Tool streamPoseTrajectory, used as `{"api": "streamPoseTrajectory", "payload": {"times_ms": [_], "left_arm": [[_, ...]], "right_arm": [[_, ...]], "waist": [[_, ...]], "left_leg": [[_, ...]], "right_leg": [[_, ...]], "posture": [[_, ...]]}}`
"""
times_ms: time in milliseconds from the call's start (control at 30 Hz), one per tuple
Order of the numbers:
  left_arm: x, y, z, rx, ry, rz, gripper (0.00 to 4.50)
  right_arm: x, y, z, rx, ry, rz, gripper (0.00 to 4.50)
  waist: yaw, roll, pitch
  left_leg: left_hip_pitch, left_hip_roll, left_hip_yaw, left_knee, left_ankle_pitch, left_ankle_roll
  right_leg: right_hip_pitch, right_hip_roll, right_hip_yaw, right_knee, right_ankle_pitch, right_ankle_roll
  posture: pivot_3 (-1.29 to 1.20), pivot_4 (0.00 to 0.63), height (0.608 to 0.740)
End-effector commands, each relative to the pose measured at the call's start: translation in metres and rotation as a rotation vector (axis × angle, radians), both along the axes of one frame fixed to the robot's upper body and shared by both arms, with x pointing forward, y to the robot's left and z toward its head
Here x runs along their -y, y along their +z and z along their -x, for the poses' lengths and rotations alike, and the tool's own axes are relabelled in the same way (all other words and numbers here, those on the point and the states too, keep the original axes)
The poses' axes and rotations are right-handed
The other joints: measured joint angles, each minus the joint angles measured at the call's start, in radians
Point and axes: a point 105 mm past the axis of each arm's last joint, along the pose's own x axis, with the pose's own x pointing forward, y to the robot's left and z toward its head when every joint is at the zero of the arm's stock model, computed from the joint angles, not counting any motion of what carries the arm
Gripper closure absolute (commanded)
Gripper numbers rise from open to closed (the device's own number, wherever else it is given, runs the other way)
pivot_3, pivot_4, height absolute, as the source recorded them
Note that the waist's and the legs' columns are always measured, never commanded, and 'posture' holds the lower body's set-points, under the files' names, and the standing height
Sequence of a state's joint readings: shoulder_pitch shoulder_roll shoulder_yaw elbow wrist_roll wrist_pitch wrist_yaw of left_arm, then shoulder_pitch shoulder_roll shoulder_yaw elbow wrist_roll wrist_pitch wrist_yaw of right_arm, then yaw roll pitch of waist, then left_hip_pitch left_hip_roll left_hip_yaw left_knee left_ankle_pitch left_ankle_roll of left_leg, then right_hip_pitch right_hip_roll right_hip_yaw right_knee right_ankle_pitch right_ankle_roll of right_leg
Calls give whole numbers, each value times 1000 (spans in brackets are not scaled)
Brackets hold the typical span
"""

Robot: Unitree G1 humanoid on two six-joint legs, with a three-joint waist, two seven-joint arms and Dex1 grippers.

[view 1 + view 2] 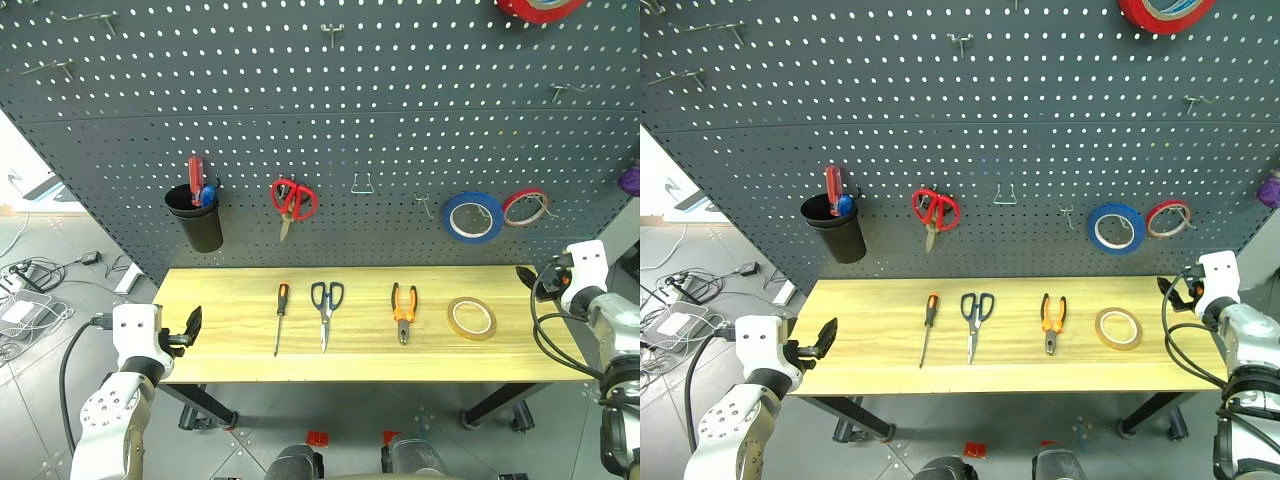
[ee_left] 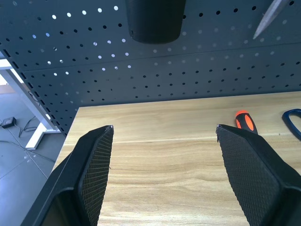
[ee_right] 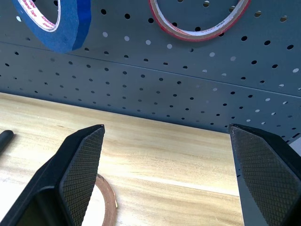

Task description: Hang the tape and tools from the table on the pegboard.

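Tbl (image 1: 230, 350) front edge unobstructed.

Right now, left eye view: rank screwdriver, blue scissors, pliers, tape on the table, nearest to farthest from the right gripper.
From the right gripper, open at the table's right end:
1. tape, right end of the row
2. pliers, next toward the left
3. blue scissors, mid-table
4. screwdriver, leftmost

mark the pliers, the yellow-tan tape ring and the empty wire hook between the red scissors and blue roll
pliers (image 1: 403, 312): left eye view, on the orange-and-black handles.
yellow-tan tape ring (image 1: 456, 321): left eye view, on the ring's left band.
empty wire hook (image 1: 362, 183): left eye view, on its loop against the pegboard.
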State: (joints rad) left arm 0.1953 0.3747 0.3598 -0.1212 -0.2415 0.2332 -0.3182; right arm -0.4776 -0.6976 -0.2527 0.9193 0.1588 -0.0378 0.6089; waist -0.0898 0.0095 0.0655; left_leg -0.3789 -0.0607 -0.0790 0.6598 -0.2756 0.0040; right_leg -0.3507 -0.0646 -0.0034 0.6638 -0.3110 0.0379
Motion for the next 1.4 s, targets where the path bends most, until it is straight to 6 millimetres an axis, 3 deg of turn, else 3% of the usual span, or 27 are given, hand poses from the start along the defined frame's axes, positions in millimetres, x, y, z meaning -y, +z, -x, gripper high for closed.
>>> {"api": "streamPoseTrajectory", "payload": {"times_ms": [33, 233, 500, 667, 867, 1100, 1233, 1400], "left_arm": [[-2, 15, -1, 41, -23, -43, 814], [-4, 9, 1, 15, -6, -25, 814], [0, 11, 3, 12, -37, -51, 814], [50, 14, -8, -14, -251, 4, 814], [111, 34, -19, -20, -552, 21, 814], [182, 38, -7, -79, -1058, -134, 814], [203, 33, -1, -100, -1215, -168, 814], [213, 24, 8, -125, -1328, -232, 814]], "right_arm": [[6, 22, -6, 73, -5, 26, 0], [5, 21, -5, 67, 4, 23, 0], [-14, 3, 13, 7, 101, -24, 0], [-45, 2, 32, -20, 238, 22, 0], [-74, 0, 38, -93, 227, 64, 0], [-116, -18, 30, -234, 308, 69, 0], [-129, -30, 14, -296, 311, 89, 0], [-137, -36, -8, -323, 319, 130, 0]], "waist": [[0, 0, 0], [0, 0, 0], [0, -1, 20], [0, 2, 58], [-26, -2, 119], [-71, -7, 169], [-99, -12, 183], [-123, -13, 192]], "left_leg": [[0, 0, 0, 0, 0, 0], [0, 0, 0, 0, 0, 0], [0, 1, 0, 0, 0, 0], [-1, 1, 1, 1, 0, 1], [-3, 2, 5, 1, 0, 1], [-5, 2, 11, 0, -2, 6], [-13, 3, 16, 1, -3, 8], [-19, 3, 18, 3, -3, 8]], "right_leg": [[0, 0, 0, 0, 0, 0], [0, 0, 0, 0, 0, 0], [0, 0, 0, -1, 0, 0], [-1, -1, 1, -1, 0, 0], [-4, -1, 5, 0, 1, 0], [-8, -1, 11, 0, 2, 2], [-17, 0, 16, 1, 3, 3], [-23, 1, 18, 1, 4, 5]], "posture": [[-190, 56, 740], [-200, 63, 740], [-244, 107, 740], [-305, 170, 740], [-365, 244, 740], [-398, 287, 740], [-399, 291, 740], [-394, 290, 740]]}}
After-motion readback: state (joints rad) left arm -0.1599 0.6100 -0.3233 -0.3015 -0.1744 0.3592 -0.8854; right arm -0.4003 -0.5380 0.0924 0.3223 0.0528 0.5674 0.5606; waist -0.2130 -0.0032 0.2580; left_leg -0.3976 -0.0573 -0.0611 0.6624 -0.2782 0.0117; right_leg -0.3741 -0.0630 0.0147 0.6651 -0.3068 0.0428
